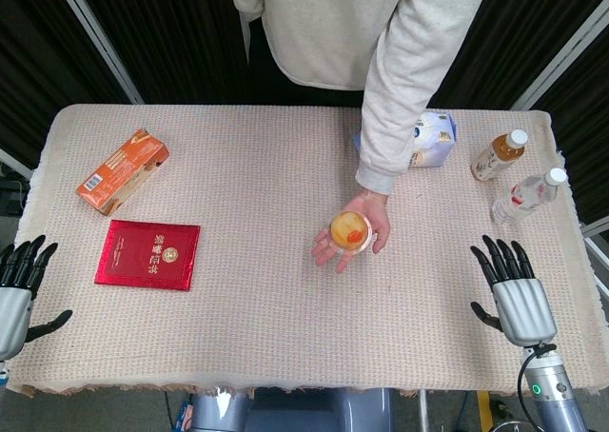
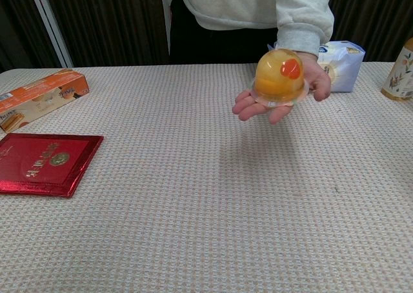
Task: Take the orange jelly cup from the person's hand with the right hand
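The orange jelly cup point(image 1: 350, 231) point(image 2: 280, 77) rests dome-up on the person's open palm point(image 1: 343, 245) point(image 2: 266, 108), held above the middle of the table, right of centre. My right hand point(image 1: 515, 294) is held above the table's near right edge, fingers spread and empty, well to the right of the cup. At the near left edge my left hand point(image 1: 17, 294) is also open with nothing in it. Neither hand shows in the chest view.
An orange box point(image 1: 122, 170) point(image 2: 37, 99) and a red booklet point(image 1: 148, 254) point(image 2: 42, 162) lie on the left. Behind the person's arm stands a blue-white pouch point(image 1: 433, 139) point(image 2: 340, 62). Two bottles point(image 1: 498, 156) point(image 1: 528, 195) stand at the far right.
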Robot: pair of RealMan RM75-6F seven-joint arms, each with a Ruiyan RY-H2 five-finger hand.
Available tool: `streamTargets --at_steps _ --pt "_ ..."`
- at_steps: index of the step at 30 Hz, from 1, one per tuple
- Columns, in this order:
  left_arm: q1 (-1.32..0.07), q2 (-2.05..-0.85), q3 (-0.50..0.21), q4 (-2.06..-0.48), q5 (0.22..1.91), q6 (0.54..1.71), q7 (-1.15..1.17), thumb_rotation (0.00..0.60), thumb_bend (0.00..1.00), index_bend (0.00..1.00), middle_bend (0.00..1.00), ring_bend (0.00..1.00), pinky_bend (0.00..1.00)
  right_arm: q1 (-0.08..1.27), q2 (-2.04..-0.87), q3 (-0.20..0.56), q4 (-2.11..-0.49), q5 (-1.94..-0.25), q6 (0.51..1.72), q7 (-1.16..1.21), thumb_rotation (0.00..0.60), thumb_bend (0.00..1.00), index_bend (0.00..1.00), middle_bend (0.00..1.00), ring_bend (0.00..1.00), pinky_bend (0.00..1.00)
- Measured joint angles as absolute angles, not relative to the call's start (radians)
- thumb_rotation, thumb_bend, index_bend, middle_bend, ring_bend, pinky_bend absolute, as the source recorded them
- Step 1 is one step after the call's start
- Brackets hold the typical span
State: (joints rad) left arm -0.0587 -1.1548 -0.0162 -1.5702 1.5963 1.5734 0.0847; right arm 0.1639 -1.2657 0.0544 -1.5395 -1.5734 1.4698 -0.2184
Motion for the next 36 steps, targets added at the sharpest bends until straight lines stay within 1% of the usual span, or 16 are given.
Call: streamTargets --at_steps 17,22,25,29,32,36 --pt "-0.059 -1.154 -0.018 -1.568 1.598 1.577 0.080 0.600 0.08 0.00 0.00 0.00 0.00 0.166 -1.267 0.055 -1.551 -1.575 1.466 -0.222 0.600 0.12 0.10 0.00 0.00 0.00" --pt "-0.060 -1.156 -0.023 -1.564 1.593 1.577 0.085 0.600 0.08 0.00 0.00 0.00 0.00 0.173 -1.257 0.059 -1.582 -1.572 1.455 -0.234 0.600 0.12 0.10 0.00 0.00 0.00" --pt "-0.061 -1.157 -0.027 -1.567 1.591 1.578 0.084 0.600 0.08 0.00 0.00 0.00 0.00 0.187 -1.241 0.068 -1.628 -1.563 1.434 -0.250 0.600 0.12 0.11 0.00 0.00 0.00" --pt "-0.065 -1.162 -0.033 -1.561 1.600 1.589 0.087 0.600 0.08 0.00 0.00 0.00 0.00 0.225 -1.203 0.096 -1.727 -1.521 1.370 -0.322 0.600 0.13 0.14 0.00 0.00 0.01" --pt "-0.065 -1.162 -0.031 -1.561 1.600 1.586 0.081 0.600 0.08 0.00 0.00 0.00 0.00 0.268 -1.178 0.139 -1.827 -1.451 1.316 -0.410 0.600 0.14 0.15 0.02 0.00 0.03" --pt "-0.066 -1.160 -0.032 -1.563 1.600 1.586 0.071 0.600 0.08 0.00 0.00 0.00 0.00 0.341 -1.163 0.209 -1.943 -1.300 1.250 -0.527 0.600 0.14 0.16 0.03 0.00 0.03"
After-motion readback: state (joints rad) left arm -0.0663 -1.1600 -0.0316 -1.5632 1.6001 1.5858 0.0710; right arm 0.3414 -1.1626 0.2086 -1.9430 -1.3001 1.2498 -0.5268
